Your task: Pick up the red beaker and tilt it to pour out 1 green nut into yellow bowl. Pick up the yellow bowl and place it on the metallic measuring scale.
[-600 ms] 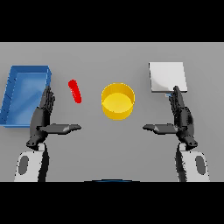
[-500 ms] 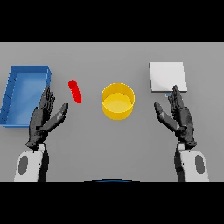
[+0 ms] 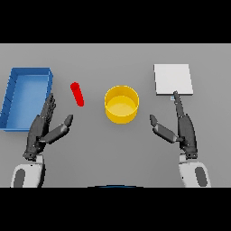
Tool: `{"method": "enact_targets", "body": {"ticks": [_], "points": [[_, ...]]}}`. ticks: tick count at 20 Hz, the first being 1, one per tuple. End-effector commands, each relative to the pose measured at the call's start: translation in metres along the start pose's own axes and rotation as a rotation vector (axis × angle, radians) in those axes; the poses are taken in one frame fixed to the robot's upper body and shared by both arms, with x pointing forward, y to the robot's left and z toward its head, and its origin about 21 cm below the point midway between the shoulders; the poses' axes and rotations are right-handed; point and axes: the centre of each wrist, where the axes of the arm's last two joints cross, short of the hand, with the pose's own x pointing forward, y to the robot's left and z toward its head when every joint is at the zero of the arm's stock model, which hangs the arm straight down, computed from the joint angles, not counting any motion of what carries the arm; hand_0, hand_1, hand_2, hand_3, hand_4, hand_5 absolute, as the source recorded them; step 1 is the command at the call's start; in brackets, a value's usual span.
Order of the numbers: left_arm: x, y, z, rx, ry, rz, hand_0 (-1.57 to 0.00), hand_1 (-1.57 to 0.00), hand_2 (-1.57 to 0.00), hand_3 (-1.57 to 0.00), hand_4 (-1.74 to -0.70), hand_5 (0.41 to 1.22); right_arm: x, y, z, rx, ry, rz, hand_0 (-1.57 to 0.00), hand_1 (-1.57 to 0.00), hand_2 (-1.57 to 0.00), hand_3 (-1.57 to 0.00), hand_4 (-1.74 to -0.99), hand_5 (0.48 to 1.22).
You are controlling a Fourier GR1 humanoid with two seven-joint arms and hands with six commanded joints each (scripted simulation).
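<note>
Red beaker [image 3: 77, 94] standing — left of upright yellow bowl [image 3: 122, 104]; scale [image 3: 173, 79] right.

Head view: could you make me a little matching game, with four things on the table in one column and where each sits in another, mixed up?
Things:
1. blue tray
2. red beaker
3. yellow bowl
4. metallic measuring scale

Places:
A. middle of the table
B. far left
C. standing between tray and bowl
D. far right, just beyond the right hand

Pairs: 1-B, 2-C, 3-A, 4-D
</note>
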Motion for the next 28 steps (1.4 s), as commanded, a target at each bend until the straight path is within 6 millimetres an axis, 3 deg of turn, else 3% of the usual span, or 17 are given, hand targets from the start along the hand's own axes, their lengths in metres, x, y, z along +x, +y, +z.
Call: {"method": "enact_targets", "body": {"ticks": [1,4,10,14,19,28], "points": [[0.002,0.003,-0.002,-0.001,0.005,-0.014,0.00,0.00,0.00,0.00,-1.16,0.602,-0.001,0.003,0.001,0.005,0.006,-0.008,0.00,0.00,0.00,0.00,-1.173,0.593],[-0.003,0.001,-0.001,-0.023,0.019,-0.035,0.00,0.00,0.00,0.00,-1.16,0.602,0.000,-0.002,0.006,0.006,-0.008,-0.029,0.00,0.00,0.00,0.00,-1.199,0.603],[-0.022,-0.020,-0.035,-0.053,0.024,-0.070,0.00,0.00,0.00,0.00,-1.22,0.626,0.002,-0.005,0.004,0.025,-0.022,-0.049,0.00,0.00,0.00,0.00,-1.256,0.631],[-0.029,-0.020,-0.062,-0.052,0.040,-0.091,0.00,0.00,0.00,0.00,-1.25,0.650,0.002,-0.003,0.004,0.023,-0.023,-0.070,0.00,0.00,0.00,0.00,-1.280,0.634],[-0.032,-0.023,-0.089,-0.053,0.043,-0.090,0.00,0.00,0.00,0.00,-1.28,0.680,0.002,-0.006,0.005,0.021,-0.027,-0.060,0.00,0.00,0.00,0.00,-1.267,0.635],[-0.034,-0.035,-0.117,-0.075,0.061,-0.111,0.00,0.00,0.00,0.00,-1.29,0.683,0.002,-0.008,0.003,0.019,-0.017,-0.074,0.00,0.00,0.00,0.00,-1.269,0.642]]}}
